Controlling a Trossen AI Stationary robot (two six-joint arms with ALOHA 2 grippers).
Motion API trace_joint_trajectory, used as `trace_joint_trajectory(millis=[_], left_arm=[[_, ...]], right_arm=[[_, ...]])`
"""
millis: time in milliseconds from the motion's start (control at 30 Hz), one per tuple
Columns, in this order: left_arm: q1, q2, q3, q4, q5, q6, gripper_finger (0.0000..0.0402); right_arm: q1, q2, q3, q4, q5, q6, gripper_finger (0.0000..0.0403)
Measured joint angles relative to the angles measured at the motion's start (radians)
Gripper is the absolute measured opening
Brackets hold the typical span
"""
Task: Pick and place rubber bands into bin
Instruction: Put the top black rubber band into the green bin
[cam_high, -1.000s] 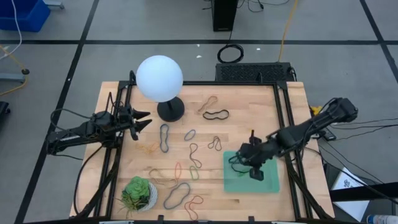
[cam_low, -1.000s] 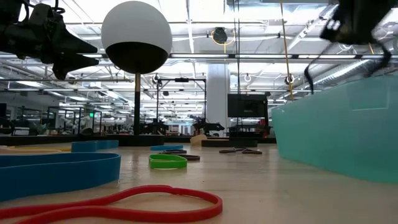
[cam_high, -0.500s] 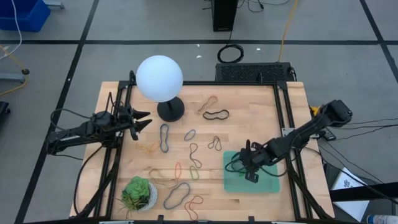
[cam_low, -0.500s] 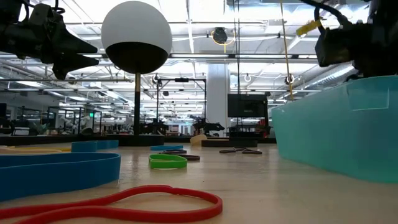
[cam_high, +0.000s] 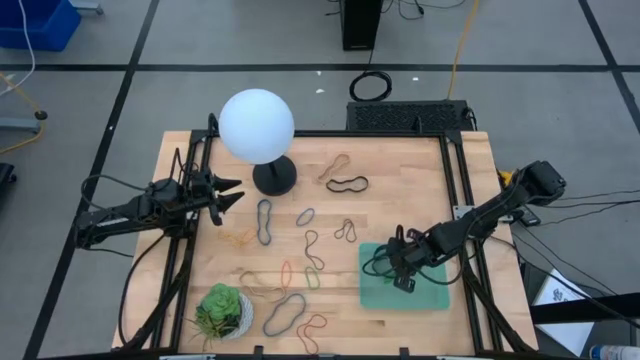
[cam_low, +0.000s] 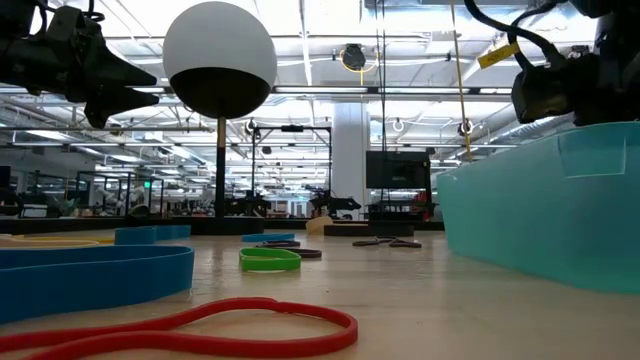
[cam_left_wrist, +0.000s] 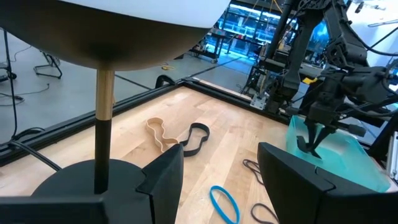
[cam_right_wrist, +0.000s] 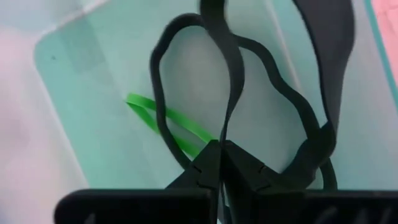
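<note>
My right gripper (cam_high: 397, 266) hangs over the mint-green bin (cam_high: 430, 295), pointing steeply down and shut on a black rubber band (cam_right_wrist: 193, 74). One green band (cam_right_wrist: 166, 124) lies on the bin's floor. Several more rubber bands lie flat on the wooden table, among them a dark one (cam_high: 265, 221), a black one (cam_high: 347, 184) and a grey one (cam_high: 284, 313). My left gripper (cam_high: 228, 193) waits open and level above the table's left side, beside the lamp's base. My right gripper pinches one strand of the black rubber band (cam_right_wrist: 216, 132) between its two fingertips, coming from above and slanting down. The band's twisted loops (cam_right_wrist: 273, 106) hang below the fingers inside the bin. Whether they rest on the floor cannot be told.
A lamp with a white globe (cam_high: 257, 124) and black base (cam_high: 274, 178) stands at the table's far left centre. A potted succulent (cam_high: 222, 310) sits at the near left corner. In the low view, red (cam_low: 200, 325), blue (cam_low: 90, 275) and green (cam_low: 270, 260) bands lie nearby.
My right gripper has sunk toward the bin with the black band and shifted a little toward the table's left, rolling its wrist somewhat. The band's loops now hang lower, inside the bin.
</note>
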Motion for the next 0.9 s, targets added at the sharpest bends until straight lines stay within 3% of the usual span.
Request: trace_joint_trajectory(millis=[533,900], left_arm=[[0.0,0.0,0.0,0.0,0.0,-0.001,0.0212],[0.0,0.0,0.0,0.0,0.0,-0.001,0.0212]], right_arm=[[0.0,0.0,-0.017,0.003,-0.002,0.0,0.0025],[0.0,-0.013,-0.017,0.004,-0.003,-0.024,0.0135]])
